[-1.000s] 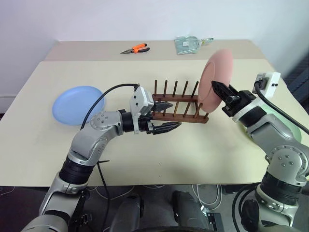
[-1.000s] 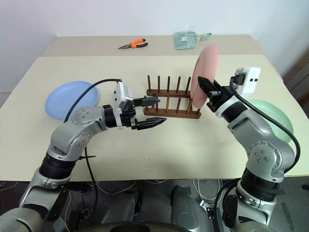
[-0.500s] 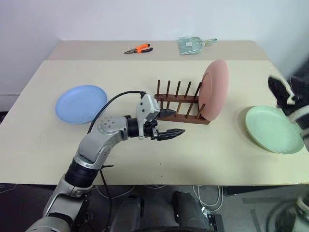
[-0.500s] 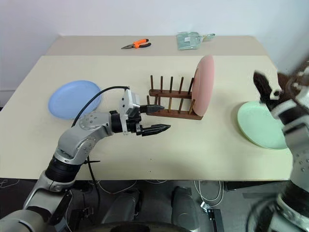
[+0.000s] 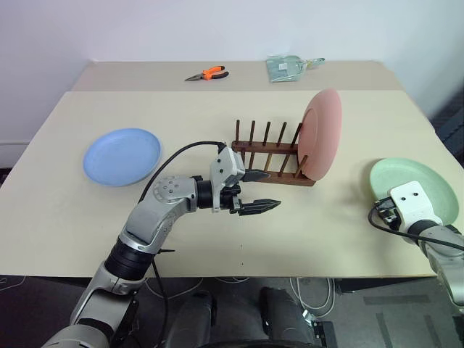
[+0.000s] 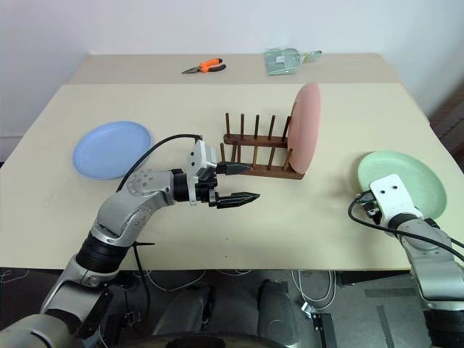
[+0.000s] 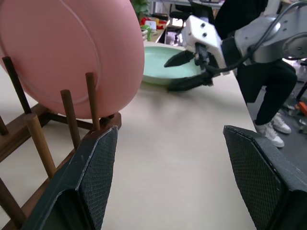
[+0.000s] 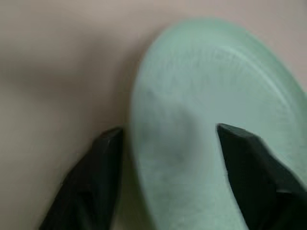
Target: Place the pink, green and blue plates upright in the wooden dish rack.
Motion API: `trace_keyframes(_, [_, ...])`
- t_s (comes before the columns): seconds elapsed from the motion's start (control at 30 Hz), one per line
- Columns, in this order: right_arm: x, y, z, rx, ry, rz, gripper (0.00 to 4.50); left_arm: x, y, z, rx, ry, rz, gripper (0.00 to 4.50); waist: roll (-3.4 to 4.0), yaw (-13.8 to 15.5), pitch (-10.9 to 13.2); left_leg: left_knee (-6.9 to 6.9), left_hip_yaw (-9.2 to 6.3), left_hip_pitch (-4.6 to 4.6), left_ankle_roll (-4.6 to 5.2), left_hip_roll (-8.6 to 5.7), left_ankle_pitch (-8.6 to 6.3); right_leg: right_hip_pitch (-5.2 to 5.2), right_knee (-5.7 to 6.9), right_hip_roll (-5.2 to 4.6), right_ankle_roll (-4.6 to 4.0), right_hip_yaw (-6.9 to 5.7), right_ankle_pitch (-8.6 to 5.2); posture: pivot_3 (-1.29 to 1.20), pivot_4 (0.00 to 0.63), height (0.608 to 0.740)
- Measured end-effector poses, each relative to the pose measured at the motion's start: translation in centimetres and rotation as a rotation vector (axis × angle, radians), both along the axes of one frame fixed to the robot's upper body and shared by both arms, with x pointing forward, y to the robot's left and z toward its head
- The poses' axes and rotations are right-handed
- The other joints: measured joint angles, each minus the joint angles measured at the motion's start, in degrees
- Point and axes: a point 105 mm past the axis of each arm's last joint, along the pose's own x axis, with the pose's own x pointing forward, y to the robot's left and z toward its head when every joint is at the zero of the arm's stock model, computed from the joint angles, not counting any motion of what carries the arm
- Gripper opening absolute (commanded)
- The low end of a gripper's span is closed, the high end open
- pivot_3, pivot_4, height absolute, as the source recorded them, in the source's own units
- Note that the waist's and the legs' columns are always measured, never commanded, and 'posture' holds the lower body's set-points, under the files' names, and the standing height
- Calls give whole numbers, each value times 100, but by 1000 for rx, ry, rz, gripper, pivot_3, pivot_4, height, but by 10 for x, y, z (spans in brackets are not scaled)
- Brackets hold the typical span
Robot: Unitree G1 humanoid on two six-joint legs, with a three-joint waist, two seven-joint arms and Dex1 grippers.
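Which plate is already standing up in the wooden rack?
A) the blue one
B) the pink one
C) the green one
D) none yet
B: the pink plate stands upright at the end of the wooden rack, while the blue plate and the green plate lie flat on the table.

Orange-handled pliers (image 5: 204, 73) and a clear packet (image 5: 288, 67) lie on the far table (image 5: 145, 72), well beyond the left claw (image 5: 255, 190); a person's legs (image 7: 268, 91) stand past the right claw (image 7: 184, 71).

Silver-grey arms, black cables, white wrist boxes, black-fingered left hand (image 5: 254, 191).
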Motion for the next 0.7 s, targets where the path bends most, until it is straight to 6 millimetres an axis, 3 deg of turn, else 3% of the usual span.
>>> trace_keyframes(0.1, [4, -1, -1, 21, -18, -18, 53, 1, 1, 0, 5, -3, 9, 3627, 0, -5, 0, 0, 0, 0, 0, 0, 0, 0, 0, 0, 1, 0, 0, 0, 150, 740])
trace_keyframes(0.27, [17, 0, 30, 185, -206, -58, 53, 4, 4, -1, 13, -8, 34, 3627, 3, -34, 1, -1, -1, 2, 0, 1, 0, 0, 3, 1, 3, 0, 0, 0, 150, 740])
trace_keyframes(0.33, [23, 8, 56, 263, -321, -29, 53, 5, 6, -1, 15, -10, 47, 3627, 8, -48, 3, -2, -2, 3, 0, 2, 0, -1, 4, 3, 4, 0, 1, 0, 150, 740])
trace_keyframes(0.4, [31, 27, 102, 398, -492, 55, 53, 9, 11, 0, 12, -15, 75, 3627, 25, -67, 10, -2, -1, 3, 0, 3, 0, -3, 5, 4, 6, 1, 1, 0, 150, 740])
trace_keyframes(0.43, [31, 41, 137, 453, -602, 136, 53, 11, 13, 0, 12, -15, 87, 3627, 31, -57, 10, -3, -3, 4, 0, 3, 0, -2, 7, 4, 7, 0, 0, 0, 150, 740])
trace_keyframes(0.5, [26, 59, 177, 546, -725, 240, 53, 15, 18, -1, 15, -11, 108, 3627, 26, -39, 11, -4, -18, 2, 0, 4, 0, 0, 5, 9, 1, -8, 5, 0, 150, 740])
trace_keyframes(0.53, [23, 79, 206, 694, -798, 352, 53, 20, 27, -3, 19, -9, 143, 3627, 28, -47, 13, -4, -19, 1, 0, 6, 0, -2, 6, 8, -6, -7, 9, 0, 150, 740])
trace_keyframes(0.6, [8, 109, 244, 819, -871, 543, 53, 28, 37, -5, 30, -8, 192, 3627, 28, -41, 14, -7, -24, 0, 0, 6, 0, -3, 5, 8, -7, -10, 8, 0, 150, 740])
trace_keyframes(0.7, [-11, 143, 272, 986, -901, 733, 53, 35, 53, -5, 33, -17, 254, 3627, 15, -20, 10, -8, -35, -3, 0, 5, 0, 1, 1, 5, -7, -18, 8, 0, 150, 740])
